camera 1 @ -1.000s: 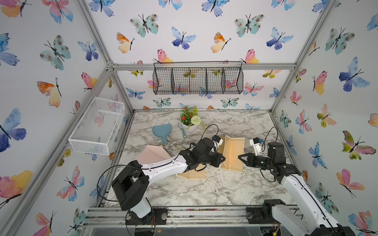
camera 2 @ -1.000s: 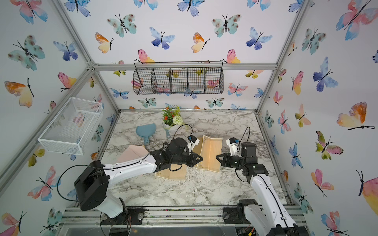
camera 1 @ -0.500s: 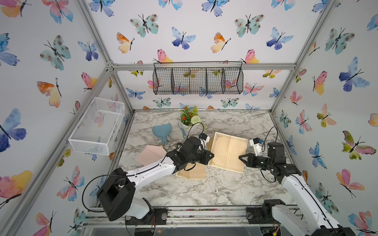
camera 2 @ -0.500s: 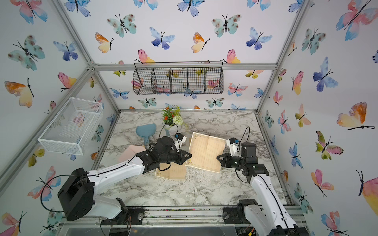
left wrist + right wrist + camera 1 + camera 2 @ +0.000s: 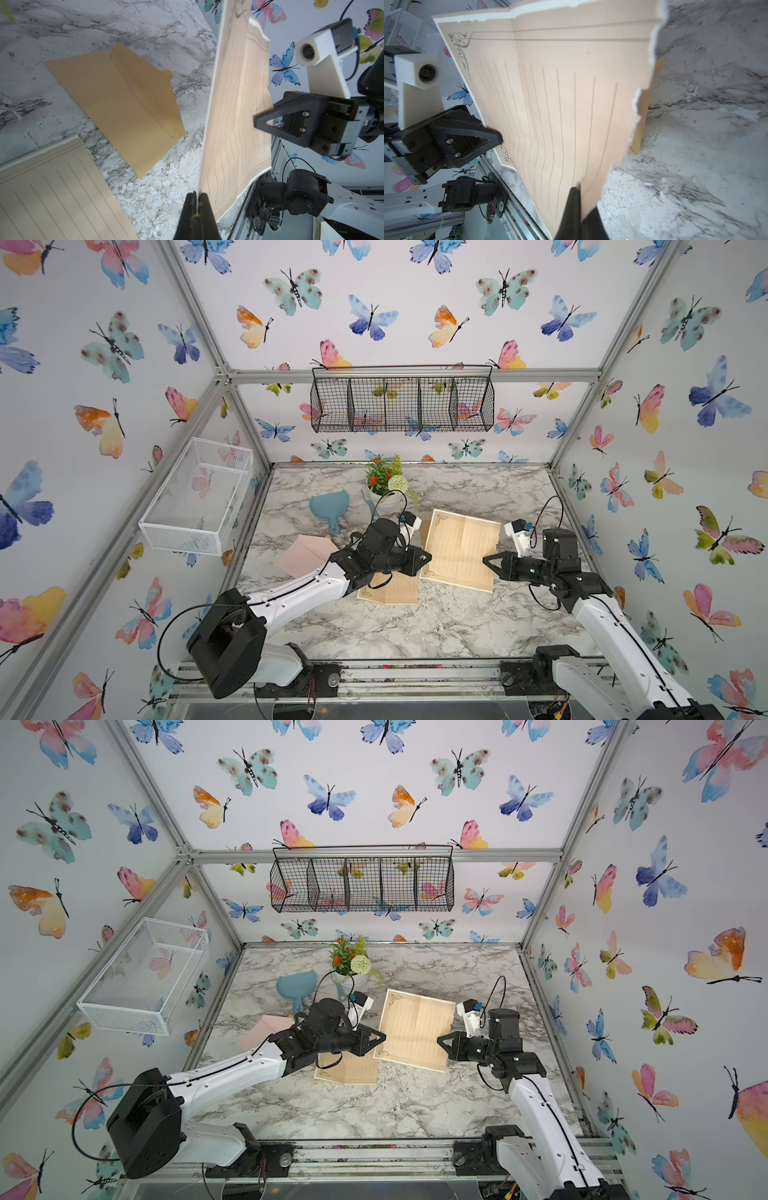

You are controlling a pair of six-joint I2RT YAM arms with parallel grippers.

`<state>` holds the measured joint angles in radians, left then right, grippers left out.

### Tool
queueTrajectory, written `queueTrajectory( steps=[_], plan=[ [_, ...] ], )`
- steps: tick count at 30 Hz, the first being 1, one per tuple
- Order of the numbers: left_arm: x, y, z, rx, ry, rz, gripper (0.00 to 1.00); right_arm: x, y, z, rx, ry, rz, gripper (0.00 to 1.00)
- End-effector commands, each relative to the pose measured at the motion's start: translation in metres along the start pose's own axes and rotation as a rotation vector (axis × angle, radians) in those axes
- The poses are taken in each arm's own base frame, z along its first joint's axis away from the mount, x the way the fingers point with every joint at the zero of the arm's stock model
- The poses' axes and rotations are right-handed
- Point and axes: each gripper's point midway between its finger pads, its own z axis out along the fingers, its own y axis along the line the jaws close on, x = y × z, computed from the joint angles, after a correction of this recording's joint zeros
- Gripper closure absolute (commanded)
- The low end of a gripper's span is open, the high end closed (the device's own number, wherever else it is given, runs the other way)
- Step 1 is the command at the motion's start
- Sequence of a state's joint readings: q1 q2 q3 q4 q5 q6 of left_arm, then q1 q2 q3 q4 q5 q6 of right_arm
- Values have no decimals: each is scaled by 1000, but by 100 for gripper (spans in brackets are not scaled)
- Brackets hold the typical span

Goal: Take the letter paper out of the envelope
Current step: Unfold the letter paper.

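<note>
Recorded the letter paper [image 5: 461, 549] unfolded and held up off the desk [image 5: 415, 626], right of centre, stretched between the two arms in both top views [image 5: 415, 1029]. Noted lined face upward, scroll ornaments at the left corners and one ragged edge in the right wrist view [image 5: 560, 104].

Found the left end effector [image 5: 426, 560] clamped on the sheet's left edge. Confirmed this in the left wrist view [image 5: 196, 195], with jaws pressed together and the paper edge pinched between them. Found the right end effector [image 5: 486, 562] clamped likewise on the right edge. Checked in the right wrist view [image 5: 576, 187]: black fingers closed on the sheet.

Located the tan envelope [image 5: 116, 104] flat on the desk under the raised sheet, flap open, not touching the paper. Saw it only as a tan strip behind the sheet in the right wrist view [image 5: 643, 116]. Took a tan sliver at the sheet's far-left corner in a top view [image 5: 423, 526] for the same envelope, though the view was too obstructed to be sure.

Noted a second lined sheet [image 5: 390, 593] lying on the desk below the left wrist. Noted a pink envelope [image 5: 305, 553] further left, partly covered by the left arm.
</note>
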<state>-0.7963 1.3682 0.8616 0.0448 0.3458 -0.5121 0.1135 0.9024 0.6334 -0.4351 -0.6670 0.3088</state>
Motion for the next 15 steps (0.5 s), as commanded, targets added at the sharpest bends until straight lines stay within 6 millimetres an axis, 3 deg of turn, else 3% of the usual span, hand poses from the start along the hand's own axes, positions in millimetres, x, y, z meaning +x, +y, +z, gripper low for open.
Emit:
queueTrajectory(
  steps=[1,6,11,15],
  plan=[
    [-8,24,-15,-80,-42,-16,100,-4,-16,-5,94,-17,2,99],
    [-8,23,-13,-70,-40,-20,100,-4,-14,-5,87,-17,2,99],
    [-9,15,-7,-8,-38,-41,100,-16,6,-6,-17,-52,-3,99],
    [-9,14,-6,-5,-35,-42,88,-28,10,-12,2,-82,-18,99]
  ],
)
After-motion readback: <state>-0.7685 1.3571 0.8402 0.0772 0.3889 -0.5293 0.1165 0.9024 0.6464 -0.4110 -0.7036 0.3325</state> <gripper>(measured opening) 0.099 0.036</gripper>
